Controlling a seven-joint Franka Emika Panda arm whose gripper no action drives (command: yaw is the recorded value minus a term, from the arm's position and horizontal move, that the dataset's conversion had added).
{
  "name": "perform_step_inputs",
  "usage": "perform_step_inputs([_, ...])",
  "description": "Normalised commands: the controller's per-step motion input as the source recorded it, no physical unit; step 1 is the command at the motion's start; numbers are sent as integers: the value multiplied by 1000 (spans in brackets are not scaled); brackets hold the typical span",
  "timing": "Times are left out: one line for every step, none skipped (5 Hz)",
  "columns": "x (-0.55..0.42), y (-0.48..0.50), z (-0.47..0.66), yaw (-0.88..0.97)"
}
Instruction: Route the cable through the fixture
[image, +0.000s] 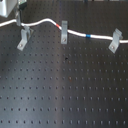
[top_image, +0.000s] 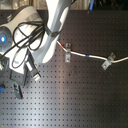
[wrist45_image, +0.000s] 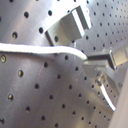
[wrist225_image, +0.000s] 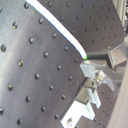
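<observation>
The white cable (image: 47, 20) runs across the back of the black board in the first exterior view, with a red band (image: 63, 25) and a blue band (image: 88, 36). The fixture (image: 23, 38), the tall grey clip, stands at the first exterior view's left. The cable passes just over its top, and I cannot tell whether it sits in the clip. My gripper (image: 20, 19) hangs right above that spot, mostly cut off by the frame. In both wrist views the cable (wrist45_image: 40, 49) (wrist225_image: 60, 27) passes between the fingers (wrist45_image: 112, 57), which are shut on it, close beside the fixture (wrist45_image: 70, 25). The arm hides the fixture in the second exterior view.
A short grey clip (image: 65, 37) stands mid-board just right of the red band, and a leaning grey clip (image: 115, 41) carries the cable at the first exterior view's right. The robot arm (top_image: 52, 30) and its black hoses (top_image: 22, 35) fill the second exterior view's left.
</observation>
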Motion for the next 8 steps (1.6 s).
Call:
perform_step_inputs([49, 387, -500, 171])
perform_step_inputs([55, 519, -378, 320])
perform_step_inputs([103, 371, -342, 534])
perform_step_inputs([257, 264, -54, 674])
perform_step_inputs([326, 212, 43, 717])
perform_step_inputs([59, -48, 139, 822])
perform_step_inputs([-100, -117, 96, 897])
perform_step_inputs([-16, -15, 96, 971])
